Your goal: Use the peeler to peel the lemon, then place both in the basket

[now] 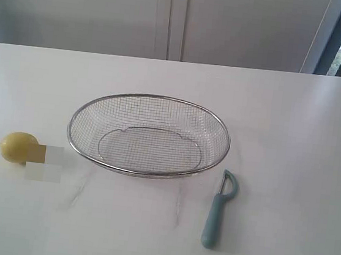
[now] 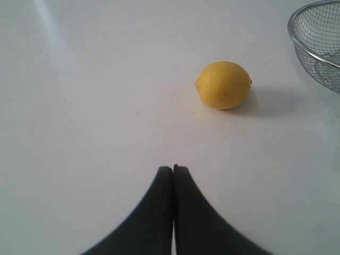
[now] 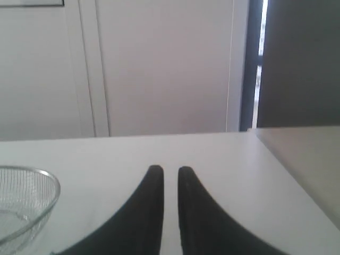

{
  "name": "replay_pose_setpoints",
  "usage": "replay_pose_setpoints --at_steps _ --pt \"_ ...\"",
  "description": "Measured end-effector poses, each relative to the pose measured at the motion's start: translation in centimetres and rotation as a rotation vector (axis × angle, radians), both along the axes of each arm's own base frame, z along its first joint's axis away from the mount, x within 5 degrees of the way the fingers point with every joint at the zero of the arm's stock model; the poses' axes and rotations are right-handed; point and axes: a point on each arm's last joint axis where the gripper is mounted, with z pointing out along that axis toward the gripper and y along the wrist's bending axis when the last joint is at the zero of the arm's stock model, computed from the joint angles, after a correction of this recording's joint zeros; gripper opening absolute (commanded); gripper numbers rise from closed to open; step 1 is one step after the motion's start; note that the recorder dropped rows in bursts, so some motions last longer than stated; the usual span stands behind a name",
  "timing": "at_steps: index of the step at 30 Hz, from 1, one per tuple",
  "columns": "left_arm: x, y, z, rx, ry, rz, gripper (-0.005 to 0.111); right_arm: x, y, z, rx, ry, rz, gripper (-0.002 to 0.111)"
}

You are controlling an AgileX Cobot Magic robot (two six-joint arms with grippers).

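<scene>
Lemon, peeler and basket lie apart on white table

Lemon (image 1: 19,147) sits on the white table (image 1: 283,115), off to the left of the basket (image 1: 152,96) in the exterior view, near it but not touching. The wire mesh basket stands upright in the middle of the table. The peeler (image 1: 214,222) lies flat on the table by the basket's near right side. Its metal head points towards the rim and comes close to it without touching, and its pale blue handle reaches away from the basket. Pale cabinet doors (image 1: 171,17) stand behind the table.

Neither arm shows in the exterior view. In the left wrist view, the left gripper (image 2: 173,169) is clenched, its two dark fingers pressed together at the tips and gripping nothing. It hangs above bare table, with the lemon (image 2: 223,85) well ahead of it and the basket's edge (image 2: 319,37) beyond the lemon.

In the right wrist view, the right gripper (image 3: 170,170) has its fingers a narrow gap apart, with nothing between them. It is raised over the table, and part of the basket (image 3: 26,169) shows off to one side.
</scene>
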Motion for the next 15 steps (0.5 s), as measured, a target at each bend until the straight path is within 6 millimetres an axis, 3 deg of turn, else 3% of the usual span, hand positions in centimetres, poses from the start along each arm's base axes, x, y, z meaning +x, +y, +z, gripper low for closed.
replay_pose_setpoints --at_steps 15 --pt "0.0 0.0 0.0 0.000 0.000 0.000 0.000 -0.3 0.0 1.7 0.000 -0.187 -0.005 0.011"
